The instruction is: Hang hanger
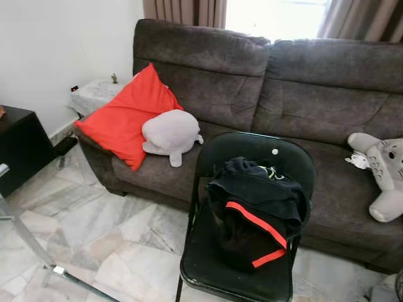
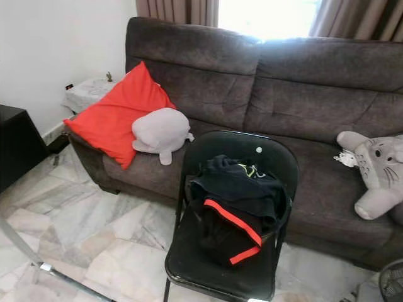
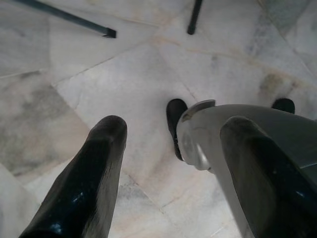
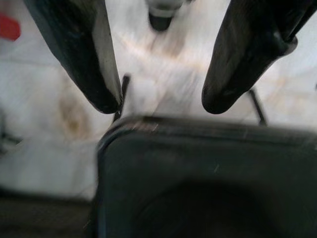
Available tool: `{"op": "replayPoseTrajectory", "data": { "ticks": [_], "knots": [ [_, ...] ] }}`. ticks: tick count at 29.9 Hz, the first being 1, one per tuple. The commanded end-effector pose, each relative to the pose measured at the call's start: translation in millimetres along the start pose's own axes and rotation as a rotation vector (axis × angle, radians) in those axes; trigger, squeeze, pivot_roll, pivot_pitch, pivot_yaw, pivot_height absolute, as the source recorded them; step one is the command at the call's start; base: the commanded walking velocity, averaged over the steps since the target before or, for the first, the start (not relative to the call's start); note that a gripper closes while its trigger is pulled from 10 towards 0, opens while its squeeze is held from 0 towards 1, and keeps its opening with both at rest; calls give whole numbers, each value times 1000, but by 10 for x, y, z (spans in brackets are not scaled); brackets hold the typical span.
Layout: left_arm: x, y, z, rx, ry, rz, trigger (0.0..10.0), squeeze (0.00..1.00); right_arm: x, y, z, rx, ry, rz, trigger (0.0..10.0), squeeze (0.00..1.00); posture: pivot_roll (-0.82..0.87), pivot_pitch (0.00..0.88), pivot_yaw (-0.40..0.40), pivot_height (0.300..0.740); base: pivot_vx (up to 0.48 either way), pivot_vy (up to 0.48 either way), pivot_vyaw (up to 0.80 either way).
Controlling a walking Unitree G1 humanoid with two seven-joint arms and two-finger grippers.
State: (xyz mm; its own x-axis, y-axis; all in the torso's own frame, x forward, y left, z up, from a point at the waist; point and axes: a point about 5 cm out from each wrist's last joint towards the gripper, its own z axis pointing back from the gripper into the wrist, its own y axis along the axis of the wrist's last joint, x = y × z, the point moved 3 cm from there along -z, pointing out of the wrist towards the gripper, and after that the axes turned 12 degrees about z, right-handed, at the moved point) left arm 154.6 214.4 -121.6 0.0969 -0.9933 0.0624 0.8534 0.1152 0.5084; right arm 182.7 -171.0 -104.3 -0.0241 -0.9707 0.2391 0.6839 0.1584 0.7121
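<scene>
Black garment [image 1: 255, 211] heaped on folding chair [image 1: 214, 267].

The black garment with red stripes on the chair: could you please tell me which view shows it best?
The left eye view shows the black garment best: the whole heap, both red stripes and the folding chair under it. The right eye view shows the same heap, slightly further left. The right wrist view gives a blurred dark seat edge.

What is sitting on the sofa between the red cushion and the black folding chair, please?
A pale grey plush toy rests against the red cushion, behind the folding chair, in both eye views.
</scene>
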Motion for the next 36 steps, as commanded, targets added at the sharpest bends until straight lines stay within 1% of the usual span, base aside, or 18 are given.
{"op": "replayPoseTrajectory", "data": {
  "ticks": [1, 2, 4, 6, 7, 11, 13, 14, 18, 19, 20, 22, 25, 26, 27, 28, 29, 36],
  "knots": [
    [-7, 23, -9, -11, 6, -16, 10000, 0, 317, 619, -155, 228, -93, 5, 10000, 0, 39, 0, 2, 740, 0, 0, 0],
    [6, 26, -12, -13, 4, -23, 10000, 0, 442, 888, -155, 329, -137, -8, 10000, 0, 36, 0, 1, 740, 0, 0, 0],
    [20, 26, -16, -15, 3, -27, 10000, 0, 473, 971, -84, 381, -153, -8, 10000, 0, 36, 0, -1, 740, 0, 0, 0],
    [52, 45, -27, -14, 1, -32, 10000, 0, 532, 1022, 51, 439, -173, 38, 10000, 0, 37, 0, -4, 740, 0, 0, 0],
    [52, 45, -27, -14, 1, -32, 10000, 0, 532, 1022, 51, 439, -173, 38, 10000, 0, 37, 0, -4, 740, 0, 0, 0],
    [155, 71, -53, -13, -8, -34, 10000, 0, 521, 1167, 247, 524, -163, 15, 10000, 0, 36, 0, -9, 740, 0, 0, 0],
    [181, 66, -58, -16, -10, -36, 10000, 0, 538, 1173, 300, 542, -162, 13, 10000, 0, 31, 0, -9, 740, 0, 0, 0],
    [212, 59, -63, -21, -12, -39, 10000, 0, 582, 1195, 377, 561, -171, 10, 10000, 0, 27, 0, -8, 740, 0, 0, 0],
    [218, 61, -65, -24, -14, -43, 10000, 0, 676, 1256, 465, 604, -205, 3, 10000, 0, 22, 0, -5, 740, 0, 0, 0],
    [204, 66, -64, -24, -13, -45, 10000, 0, 699, 1291, 477, 621, -214, 9, 10000, 161, 23, 0, -6, 740, 0, 0, 0],
    [192, 73, -63, -24, -12, -46, 10000, 0, 724, 1338, 502, 633, -220, 15, 10000, 1000, 23, 0, -6, 740, 0, 0, 0],
    [172, 87, -61, -20, -12, -47, 10000, 0, 757, 1451, 524, 656, -224, 19, 10000, 1000, 23, 0, -7, 740, 0, 0, 0],
    [162, 92, -59, -16, -11, -50, 10000, 0, 746, 1580, 535, 644, -195, 20, 10000, 1000, 28, 0, -7, 740, 0, 0, 0],
    [162, 92, -59, -16, -11, -50, 10000, 0, 746, 1580, 535, 644, -195, 20, 10000, 1000, 28, 0, -7, 740, 0, 0, 0],
    [161, 94, -59, -15, -10, -51, 10000, 0, 736, 1627, 499, 622, -184, 35, 10000, 898, 30, 1, -6, 740, 0, 0, 0],
    [160, 96, -59, -14, -10, -52, 10000, 0, 733, 1645, 480, 612, -182, 43, 10000, 898, 30, 3, -3, 740, 0, 0, 0],
    [158, 96, -59, -14, -10, -52, 10000, 0, 731, 1664, 435, 590, -186, 61, 10000, 0, 30, 4, -3, 740, 0, 0, 0],
    [148, 90, -57, -16, -4, -53, 10000, 0, 634, 1826, 330, 583, -138, 94, 10000, 0, 40, 7, -7, 740, 0, 0, 0]
  ]
}}
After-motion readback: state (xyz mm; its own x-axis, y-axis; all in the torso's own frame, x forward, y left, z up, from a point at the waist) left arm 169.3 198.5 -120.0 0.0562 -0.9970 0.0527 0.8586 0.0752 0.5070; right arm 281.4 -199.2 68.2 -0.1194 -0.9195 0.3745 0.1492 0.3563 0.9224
